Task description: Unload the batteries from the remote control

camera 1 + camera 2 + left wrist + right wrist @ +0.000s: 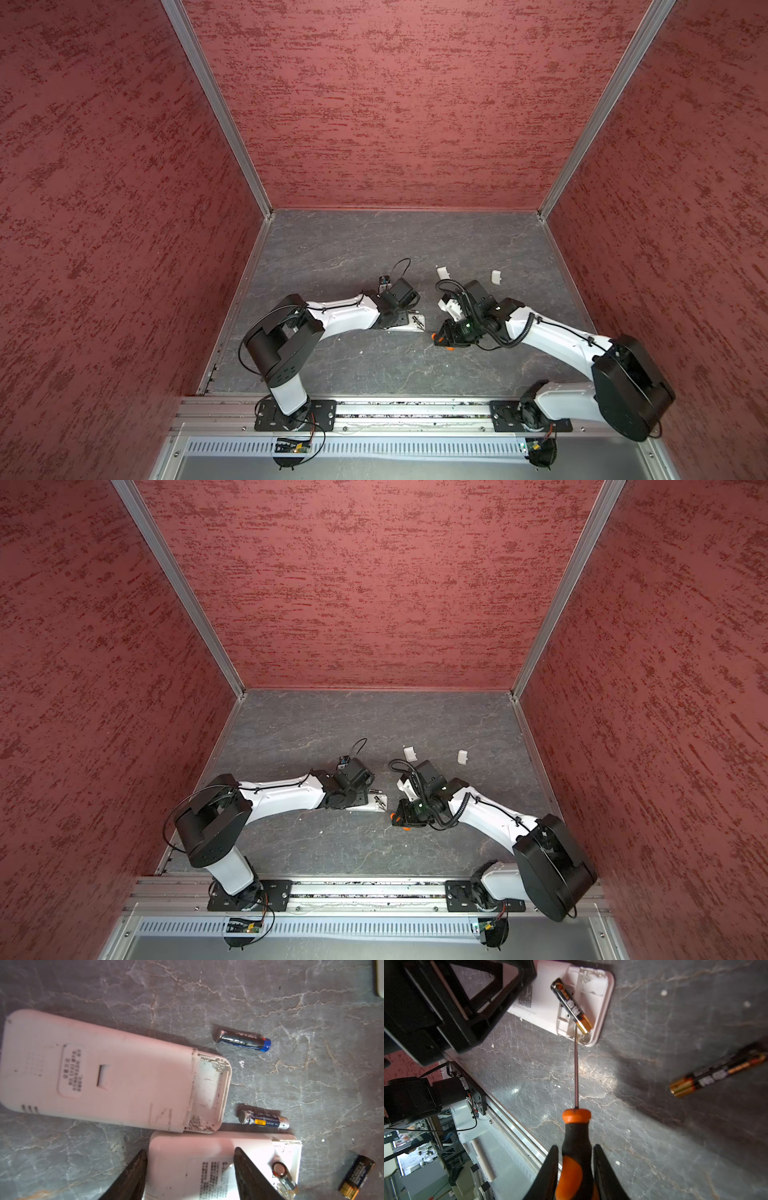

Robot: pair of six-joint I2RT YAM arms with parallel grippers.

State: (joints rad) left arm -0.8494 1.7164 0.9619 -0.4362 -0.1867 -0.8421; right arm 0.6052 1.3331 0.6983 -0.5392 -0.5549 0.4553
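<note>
Screwdriver (576, 1126) is clamped in right gripper (575, 1148), tip wedged under battery (571, 1004) to lever it from remote (546, 1001).

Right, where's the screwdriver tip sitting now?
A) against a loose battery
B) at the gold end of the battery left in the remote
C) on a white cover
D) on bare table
B: in the right wrist view the right pincer, shut on the screwdriver, has the tool's tip at the gold end of the battery, which lies tilted in the open compartment of the remote.
</note>
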